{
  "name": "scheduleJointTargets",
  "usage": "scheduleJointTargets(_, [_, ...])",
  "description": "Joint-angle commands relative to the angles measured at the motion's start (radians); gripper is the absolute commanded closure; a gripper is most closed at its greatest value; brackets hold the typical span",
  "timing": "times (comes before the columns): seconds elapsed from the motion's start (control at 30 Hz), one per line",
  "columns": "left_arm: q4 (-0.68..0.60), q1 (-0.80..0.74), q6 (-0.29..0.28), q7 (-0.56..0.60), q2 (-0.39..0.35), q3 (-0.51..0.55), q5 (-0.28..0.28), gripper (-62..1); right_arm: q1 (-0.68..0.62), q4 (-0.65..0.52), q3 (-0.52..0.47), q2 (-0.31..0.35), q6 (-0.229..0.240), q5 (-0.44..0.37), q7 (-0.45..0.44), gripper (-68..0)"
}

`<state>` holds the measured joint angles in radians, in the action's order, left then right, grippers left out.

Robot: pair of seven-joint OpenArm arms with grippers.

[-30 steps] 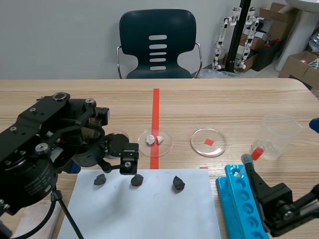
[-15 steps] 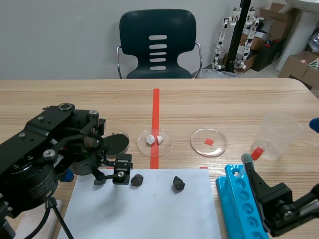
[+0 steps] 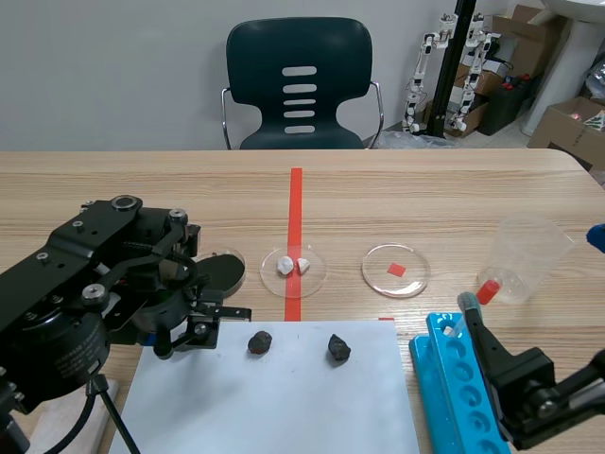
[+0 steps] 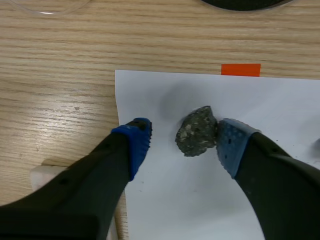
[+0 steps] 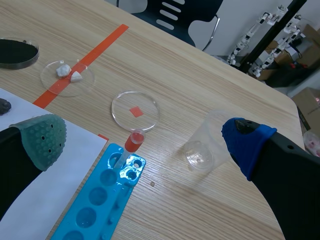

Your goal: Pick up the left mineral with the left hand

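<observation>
Bright, even light — soft shadows, sharp focus.

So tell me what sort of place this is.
Probably a robotics lab staging a chemistry-style bench: a blue plastic test-tube rack, a clear round petri dish, and small white robot figures beside cardboard boxes at the back.

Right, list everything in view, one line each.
left mineral: one, dark grey, on the paper, between the fingers of the left end effector.
other minerals: two, dark, on the paper to its right.
paper: one, white, near side of the table.
petri dishes: at least three; black-filled, white fragments inside, red square inside; mid-table.
plastic cup: one, clear, far right.
test tube rack: one, blue, right of paper, holding a red-topped tube.
chair: one, dark green, behind the table.
left end effector: closing, straddling the left mineral.
right end effector: open, by the rack.
</observation>
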<state>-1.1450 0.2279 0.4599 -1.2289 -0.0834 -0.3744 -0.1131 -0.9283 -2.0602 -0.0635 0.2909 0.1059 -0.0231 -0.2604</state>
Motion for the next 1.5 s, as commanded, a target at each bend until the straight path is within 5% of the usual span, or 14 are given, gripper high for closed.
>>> scheduleJointTargets(0.0, [-0.014, 0.020, 0.001, 0.000, 0.003, -0.002, 0.002, -25.6, 0.003, -0.018, -0.003, 0.000, -0.004, -0.007, -0.011, -67.9])
scheduleJointTargets(0.33, [-0.014, 0.022, 0.025, -0.002, 0.003, -0.002, -0.002, -11.3, 0.003, -0.018, -0.003, 0.000, -0.004, -0.007, -0.011, -67.9])
scheduleJointTargets(0.7, [-0.027, 0.013, 0.024, 0.073, -0.003, -0.001, -0.003, -11.3, 0.003, -0.018, -0.003, 0.000, -0.004, -0.007, -0.011, -67.9])
scheduleJointTargets(1.27, [-0.531, -0.277, 0.012, 0.470, -0.226, -0.001, -0.109, -11.3, 0.003, -0.018, -0.003, 0.000, -0.004, -0.007, -0.011, -67.9])
scheduleJointTargets(1.37, [-0.608, -0.355, -0.059, 0.580, -0.291, -0.001, -0.131, -11.3, 0.003, -0.018, -0.003, 0.000, -0.004, -0.007, -0.011, -67.9])
scheduleJointTargets(1.47, [-0.681, -0.435, -0.188, 0.699, -0.346, -0.001, -0.130, -11.3, 0.003, -0.018, -0.003, 0.000, -0.004, -0.007, -0.011, -67.9])
